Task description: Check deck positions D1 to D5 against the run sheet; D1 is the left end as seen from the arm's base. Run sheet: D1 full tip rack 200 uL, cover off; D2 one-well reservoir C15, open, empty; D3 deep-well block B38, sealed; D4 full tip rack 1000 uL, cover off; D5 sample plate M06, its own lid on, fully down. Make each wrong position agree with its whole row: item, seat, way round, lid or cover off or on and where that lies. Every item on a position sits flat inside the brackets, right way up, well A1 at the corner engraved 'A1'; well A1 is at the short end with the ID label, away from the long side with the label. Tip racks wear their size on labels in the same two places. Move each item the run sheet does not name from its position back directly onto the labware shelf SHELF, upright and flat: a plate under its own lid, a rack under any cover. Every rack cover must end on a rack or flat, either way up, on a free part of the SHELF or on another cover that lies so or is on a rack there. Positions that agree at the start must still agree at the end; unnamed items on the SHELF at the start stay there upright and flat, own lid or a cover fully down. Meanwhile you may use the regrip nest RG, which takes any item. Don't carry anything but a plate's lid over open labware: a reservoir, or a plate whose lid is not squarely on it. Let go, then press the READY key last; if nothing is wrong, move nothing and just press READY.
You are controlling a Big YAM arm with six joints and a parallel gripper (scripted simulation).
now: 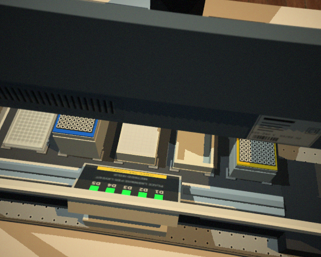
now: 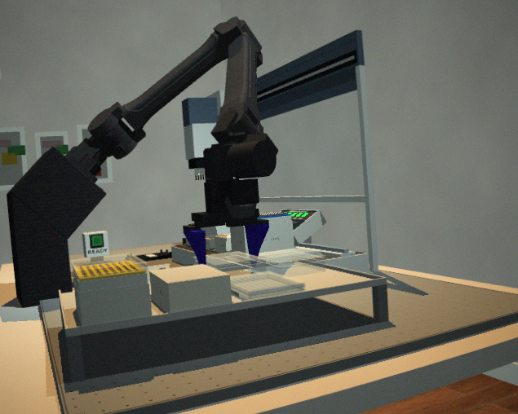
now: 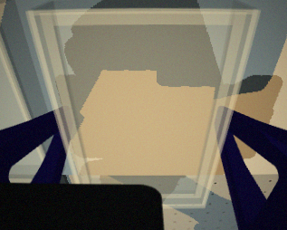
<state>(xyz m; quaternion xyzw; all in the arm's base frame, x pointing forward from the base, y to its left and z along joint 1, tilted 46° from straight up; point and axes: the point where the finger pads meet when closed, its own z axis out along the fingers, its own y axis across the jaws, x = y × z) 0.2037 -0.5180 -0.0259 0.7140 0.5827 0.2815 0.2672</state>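
Your claw (image 2: 226, 260) has its dark blue fingers spread wide and clamped on the two long edges of a clear, flat rectangular plastic lid (image 3: 144, 109), which it holds level in the air. You can see that lid (image 2: 250, 259) hanging above the grey raised shelf (image 2: 232, 306), behind a clear multi-well plate (image 2: 266, 284) lying flat there. On the shelf beside the plate, toward the arm's black base, stand a plain beige closed box (image 2: 190, 287) and then a grey tip rack with a yellow top (image 2: 109, 289). Behind the shelf sits a small white READY key with a green button (image 2: 95, 242).

From the top view, you find five items seated in the deck row: a yellow-topped rack (image 1: 256, 157), an open beige reservoir (image 1: 195, 154), a sealed white block (image 1: 138, 143), a blue-topped rack (image 1: 76, 132) and a clear well plate (image 1: 28, 129). A sloped panel in front of them shows five green squares (image 1: 126, 191) under D1 to D5. All of it rests on your perforated desk (image 2: 383, 329).
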